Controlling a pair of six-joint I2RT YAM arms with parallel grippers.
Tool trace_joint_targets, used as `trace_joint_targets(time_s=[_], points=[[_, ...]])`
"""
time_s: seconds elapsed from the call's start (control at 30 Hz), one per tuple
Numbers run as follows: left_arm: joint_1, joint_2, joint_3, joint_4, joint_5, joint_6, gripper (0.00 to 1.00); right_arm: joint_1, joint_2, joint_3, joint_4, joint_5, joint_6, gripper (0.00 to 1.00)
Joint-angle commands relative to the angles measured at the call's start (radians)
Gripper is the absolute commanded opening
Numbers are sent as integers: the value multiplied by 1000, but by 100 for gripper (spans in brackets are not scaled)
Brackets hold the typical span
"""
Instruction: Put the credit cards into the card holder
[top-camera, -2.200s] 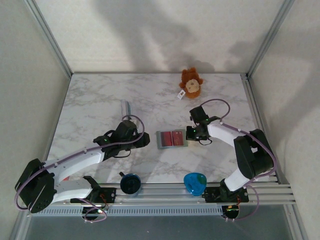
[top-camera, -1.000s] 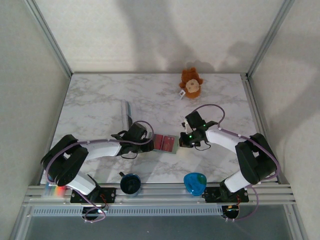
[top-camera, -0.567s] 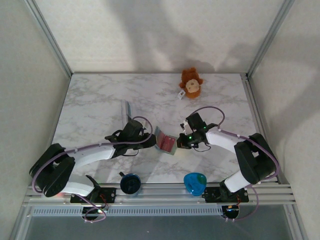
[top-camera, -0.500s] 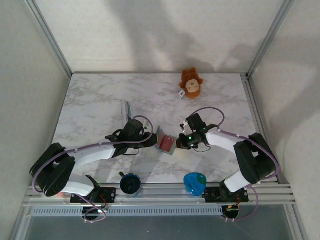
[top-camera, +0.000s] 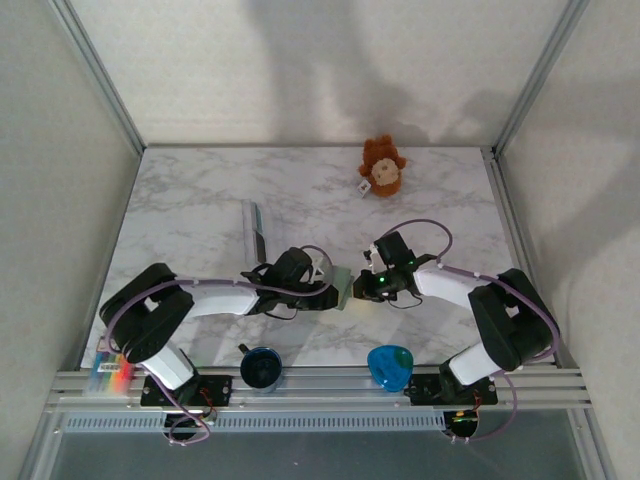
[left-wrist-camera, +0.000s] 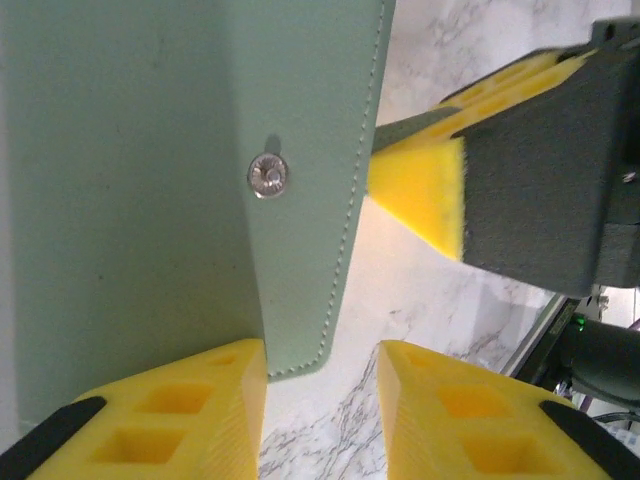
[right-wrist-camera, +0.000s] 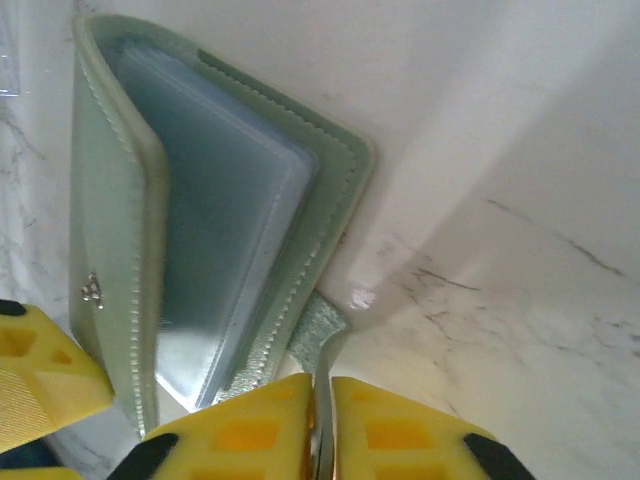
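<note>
Card holder (right-wrist-camera: 112, 270) shows stitched grey-green flaps around glossy blue-grey sleeves.

A white, marble-patterned table (top-camera: 190, 200) stands inside a plain enclosure. Its pale back wall (top-camera: 180, 90) and side walls (top-camera: 45, 220) meet at slanting aluminium posts (top-camera: 95, 70). A ribbed aluminium rail (top-camera: 320, 383) runs along the table's near edge. Broad, soft grey shadows (top-camera: 300, 50) fall across the back wall.

The card holder (top-camera: 343, 290) has been folded nearly shut
</note>
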Motion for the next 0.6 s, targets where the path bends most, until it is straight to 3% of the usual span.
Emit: trace_joint_targets(time_s=[0.0, 0.3, 0.57], points=[[-5, 24, 38, -11, 7, 17, 36, -2, -37, -2, -54, 54, 8, 18], [-3, 82, 43, -49, -39, 8, 35, -4, -99, 37, -116, 70, 7, 26], [-2, 117, 54, -60, -33, -4, 34, -4, -60, 61, -113, 56, 1, 14]])
